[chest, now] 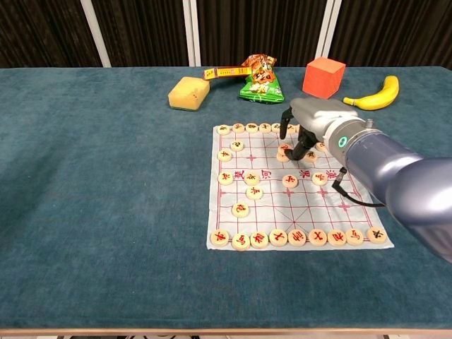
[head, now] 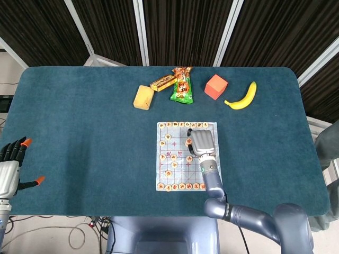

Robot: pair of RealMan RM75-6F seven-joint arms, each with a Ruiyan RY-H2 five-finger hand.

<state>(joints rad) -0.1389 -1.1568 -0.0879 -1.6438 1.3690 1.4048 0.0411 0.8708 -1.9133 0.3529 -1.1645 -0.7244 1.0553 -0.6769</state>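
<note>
Table [head: 79, 121], blue felt: bearing a chess sheet [chest: 244, 208] at centre right.

Right hand [chest: 311, 127]: hovering over the sheet's far half, just right of the middle, fingers curling down and pinching one chess piece [chest: 284, 149] two rows in from the far edge.

Left hand [head: 9, 168]: idling off the near left corner, fingers spread, holding nothing.

Handling note: lifting straight up is looking wisest, since neighbouring discs are lying just beside the pinched one.

Views: both are showing the fingertips at the piece; only the head view is showing the left hand.
</note>
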